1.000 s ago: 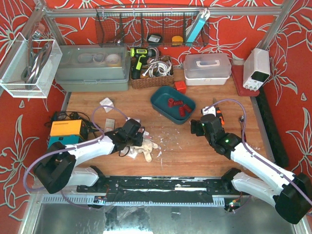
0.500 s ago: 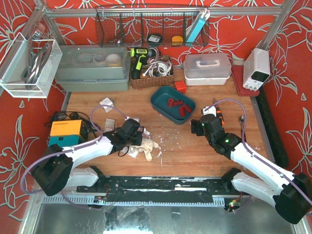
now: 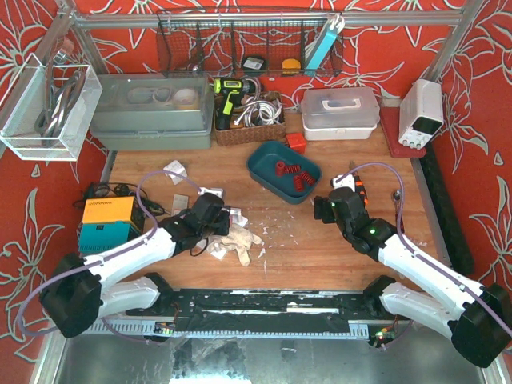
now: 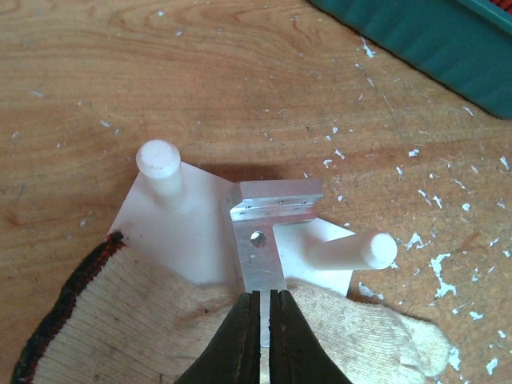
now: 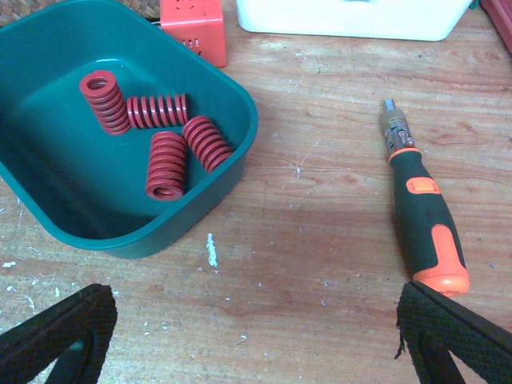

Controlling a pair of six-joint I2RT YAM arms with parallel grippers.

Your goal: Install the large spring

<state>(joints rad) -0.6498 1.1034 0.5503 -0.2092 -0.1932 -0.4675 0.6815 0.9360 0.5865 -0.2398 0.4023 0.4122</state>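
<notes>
Several red springs (image 5: 166, 164) lie in a teal tray (image 5: 232, 172), which also shows in the top view (image 3: 268, 180). My right gripper (image 5: 256, 344) is wide open and empty, low over the bare wood just in front of the tray. My left gripper (image 4: 264, 300) is shut on the aluminium bracket (image 4: 260, 240) of a white plate (image 4: 192, 216) with two white pegs (image 4: 160, 164). A knitted glove (image 4: 120, 320) lies partly over the plate. In the top view the left gripper (image 3: 224, 218) is left of centre and the right gripper (image 3: 324, 206) sits near the tray.
A black-and-orange screwdriver (image 5: 424, 216) lies right of the tray. A red cube (image 5: 192, 24) and a white box (image 3: 340, 112) stand behind it. An orange-and-teal box (image 3: 108, 220) sits at the left edge, and a black rail (image 3: 256, 308) runs along the front.
My left arm has risen slightly, still holding the bracket, and more of the white plate shows. The right arm has not moved.
</notes>
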